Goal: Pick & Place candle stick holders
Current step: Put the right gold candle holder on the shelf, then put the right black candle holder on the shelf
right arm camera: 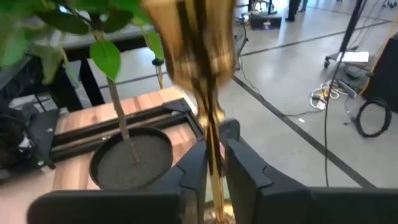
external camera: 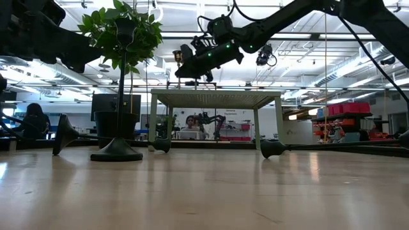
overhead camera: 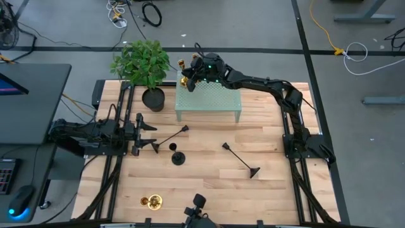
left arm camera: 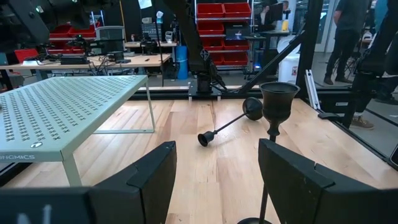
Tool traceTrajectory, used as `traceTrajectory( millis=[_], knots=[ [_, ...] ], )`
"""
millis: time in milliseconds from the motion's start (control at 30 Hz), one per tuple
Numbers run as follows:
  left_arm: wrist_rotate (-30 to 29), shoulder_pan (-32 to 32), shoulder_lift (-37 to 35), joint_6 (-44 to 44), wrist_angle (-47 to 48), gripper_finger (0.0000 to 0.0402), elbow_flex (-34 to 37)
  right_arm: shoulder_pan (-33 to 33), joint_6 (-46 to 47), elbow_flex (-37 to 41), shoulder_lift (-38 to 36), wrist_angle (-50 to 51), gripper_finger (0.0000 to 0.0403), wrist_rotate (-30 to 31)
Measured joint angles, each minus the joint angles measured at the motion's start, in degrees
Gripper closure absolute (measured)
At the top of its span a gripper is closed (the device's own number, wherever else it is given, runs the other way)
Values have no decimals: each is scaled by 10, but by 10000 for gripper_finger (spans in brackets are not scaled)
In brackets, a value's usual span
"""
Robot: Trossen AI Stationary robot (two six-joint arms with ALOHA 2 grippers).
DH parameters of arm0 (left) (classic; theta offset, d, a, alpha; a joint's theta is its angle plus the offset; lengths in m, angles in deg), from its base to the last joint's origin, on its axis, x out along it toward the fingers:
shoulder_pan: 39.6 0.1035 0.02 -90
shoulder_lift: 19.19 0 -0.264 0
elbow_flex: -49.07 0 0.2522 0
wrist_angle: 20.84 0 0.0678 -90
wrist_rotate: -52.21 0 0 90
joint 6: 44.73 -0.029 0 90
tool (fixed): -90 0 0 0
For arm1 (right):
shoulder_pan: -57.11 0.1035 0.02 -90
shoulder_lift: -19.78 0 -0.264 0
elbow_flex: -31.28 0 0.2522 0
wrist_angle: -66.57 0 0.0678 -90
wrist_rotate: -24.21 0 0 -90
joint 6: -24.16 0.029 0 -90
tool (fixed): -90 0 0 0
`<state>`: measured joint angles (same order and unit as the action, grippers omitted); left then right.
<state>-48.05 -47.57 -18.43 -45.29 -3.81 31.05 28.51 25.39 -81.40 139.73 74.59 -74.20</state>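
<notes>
My right gripper (overhead camera: 188, 77) is shut on a gold candle stick holder (right arm camera: 194, 43) over the far left corner of the green perforated stand (overhead camera: 209, 98). A second gold holder (overhead camera: 181, 64) stands just beyond it. A third gold holder (overhead camera: 152, 201) stands upright near the table's near edge. My left gripper (overhead camera: 147, 134) is open and empty at the table's left. One black holder (overhead camera: 171, 136) lies just to its right. Another black holder (left arm camera: 278, 102) stands upright on its base (overhead camera: 178, 158). A third black holder (overhead camera: 240, 159) lies right of centre. My right gripper pinches the gold holder's thin stem (right arm camera: 214, 146) between its two fingers (right arm camera: 194, 171), below the top cup. The fingers come from the table's right side and lie across the stem. The holder stands upright, cup up. Its base is hidden, so I cannot tell whether it rests on the stand.
A black pot with a leafy green plant (overhead camera: 145, 66) stands at the far left, close beside the stand and my right gripper. The wooden table (overhead camera: 209, 183) has bare room between the lying holders. People show in the room beyond the table (left arm camera: 348, 37).
</notes>
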Motion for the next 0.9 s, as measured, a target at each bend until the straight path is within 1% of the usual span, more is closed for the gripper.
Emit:
traceTrajectory(
  millis=[200,367,900],
  knots=[
    [0,0,0,0,1,175,0,0,-2,0,0,7,317,0],
    [0,0,0,0,11,175,0,0,-2,0,0,6,308,-1],
    [0,0,0,0,13,175,0,1,-8,-1,-1,11,305,-2]
  ],
)
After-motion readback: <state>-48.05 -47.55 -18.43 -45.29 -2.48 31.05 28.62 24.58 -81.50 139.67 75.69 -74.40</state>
